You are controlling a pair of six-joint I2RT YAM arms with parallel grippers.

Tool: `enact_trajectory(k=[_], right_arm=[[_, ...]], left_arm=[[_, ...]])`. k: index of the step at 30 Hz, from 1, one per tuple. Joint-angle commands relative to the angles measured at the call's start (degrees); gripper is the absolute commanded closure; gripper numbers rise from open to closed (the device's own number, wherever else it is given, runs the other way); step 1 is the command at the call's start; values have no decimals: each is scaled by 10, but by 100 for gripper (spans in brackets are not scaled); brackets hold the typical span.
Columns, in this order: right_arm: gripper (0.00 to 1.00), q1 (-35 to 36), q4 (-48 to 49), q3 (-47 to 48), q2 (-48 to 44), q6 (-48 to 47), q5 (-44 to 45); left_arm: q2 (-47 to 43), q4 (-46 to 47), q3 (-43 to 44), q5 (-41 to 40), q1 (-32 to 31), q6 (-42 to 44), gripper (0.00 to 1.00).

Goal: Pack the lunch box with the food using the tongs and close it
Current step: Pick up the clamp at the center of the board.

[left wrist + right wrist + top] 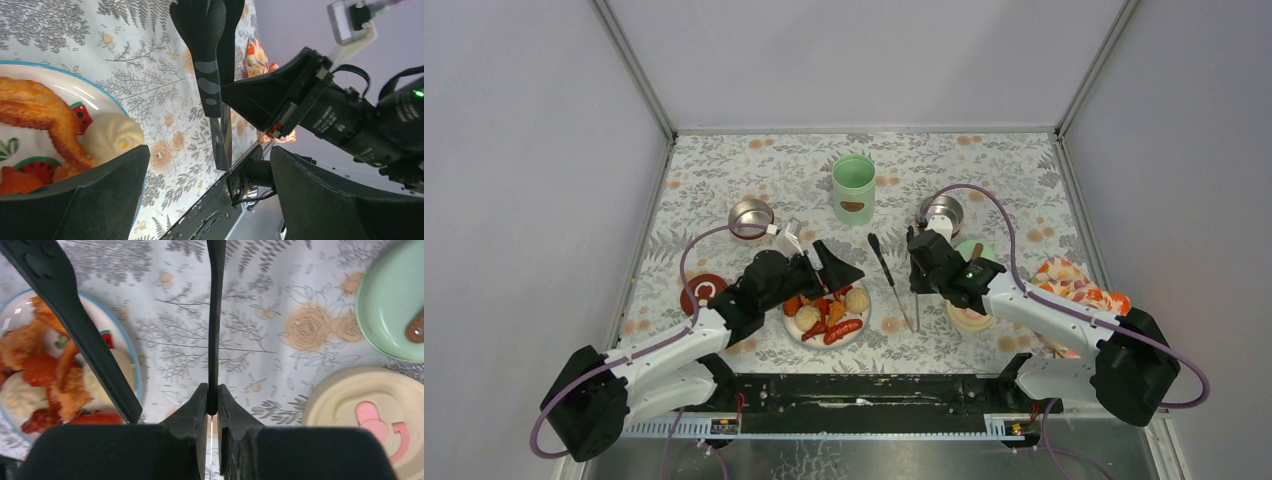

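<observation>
Right hand [212,392] pinched the tongs [215,325] edge-on: slip hazard.
The right hand, pressed onto the tongs at frame centre, held only a thin edge; they could twist free or snag by their other arm at left. The left hand [210,200] stood spread beside the food [60,125].

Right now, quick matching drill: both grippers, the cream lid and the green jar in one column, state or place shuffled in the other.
Things:
A. left gripper
B. right gripper
C. cream lid
D. mint-green jar

States or places:
1. upright at the far middle of the table, lid off
2. shut on a pair of tongs
3. open, at the edge of the plate
4. lying flat next to the green lid

Pairs: A-3, B-2, C-4, D-1
</observation>
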Motion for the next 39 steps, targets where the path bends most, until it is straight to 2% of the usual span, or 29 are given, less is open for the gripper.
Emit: enact_trajectory(k=[1,8,13,20,25,29,35,39], right_arm=[[100,35,0,53,-2,-10,21],[100,80,16,89,17,-12,17],[100,103,22,111,33,-18,16],[100,112,46,116,36,-23,-6],[100,114,61,119,34,-25,-17],[100,114,63,122,39,-29,-23],[81,115,123,94,12,-36,-69],[65,114,148,77,-13,-45,-76]], left_arm=[[36,116,14,-42,-21,-45,2],[70,199,-11,-68,-27,-85,7],[72,201,-11,-90,-28,-85,12],[73,198,-22,-116,-27,-108,25],[71,213,-29,-119,-28,-118,39],[73,217,-28,-118,-28,-124,59],[65,234,-51,-134,-28,-159,87],[56,248,-70,-146,-28,-188,95]])
